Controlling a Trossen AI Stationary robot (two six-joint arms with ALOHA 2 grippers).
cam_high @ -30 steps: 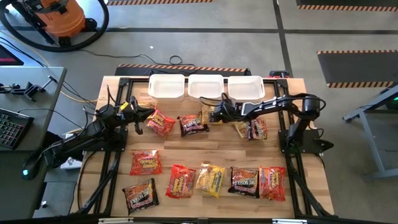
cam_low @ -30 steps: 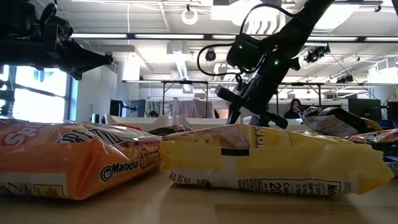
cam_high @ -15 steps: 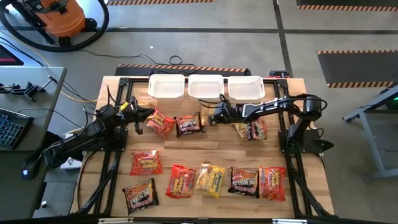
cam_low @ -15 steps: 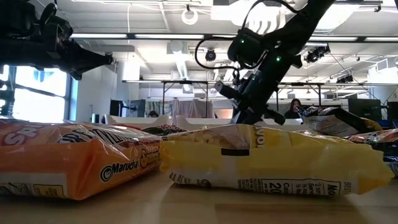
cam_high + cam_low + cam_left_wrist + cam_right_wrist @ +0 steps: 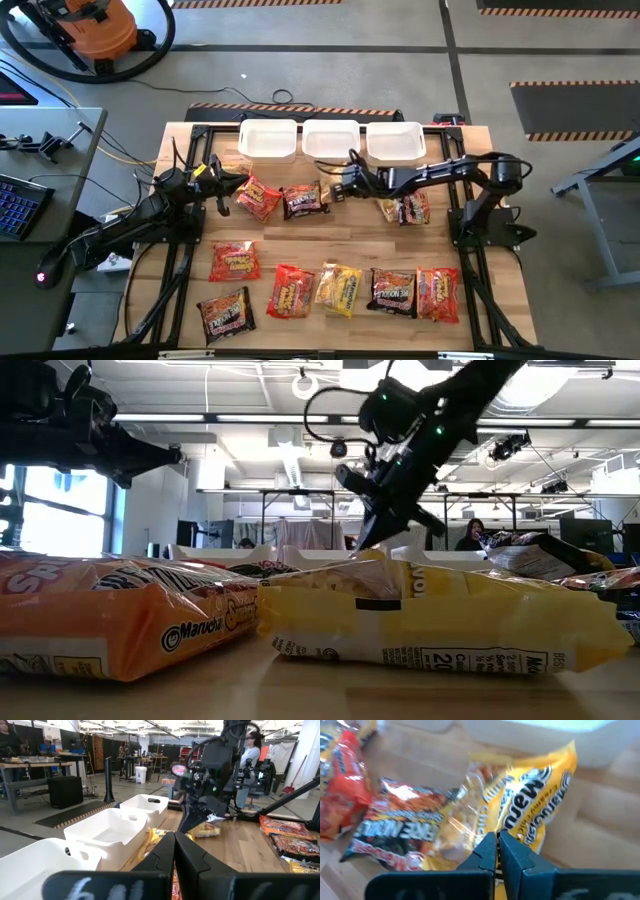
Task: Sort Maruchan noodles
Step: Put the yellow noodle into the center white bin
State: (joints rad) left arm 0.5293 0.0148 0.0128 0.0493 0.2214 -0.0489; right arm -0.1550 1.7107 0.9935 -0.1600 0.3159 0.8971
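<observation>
Noodle packets lie spread over the wooden table (image 5: 330, 235). My right gripper (image 5: 342, 187) reaches from the right to the table's middle, below the centre bin, and is shut on a yellow packet (image 5: 530, 805). A dark packet (image 5: 304, 199) and a red one (image 5: 259, 197) lie just left of it. At the left, my left gripper (image 5: 228, 183) hangs shut beside the red packet, touching nothing. In its wrist view the shut fingers (image 5: 175, 845) point at the right arm (image 5: 210, 775). My right gripper pinches the yellow packet by an edge (image 5: 509, 834) between its two fingertips. The fingers come from the table's right, slanting down. The packet spreads out beyond the fingertips, one side against the dark packet (image 5: 400, 827). Whether it is clear of the table I cannot tell.
Three white bins (image 5: 268, 140) (image 5: 331, 140) (image 5: 395, 142) stand along the far edge. A yellow and a dark packet (image 5: 402, 208) lie right of centre. Several red, yellow and dark packets (image 5: 340, 288) form a row near the front edge.
My right gripper has shut and gone a little toward the table's left. In the low view it has also risen.
</observation>
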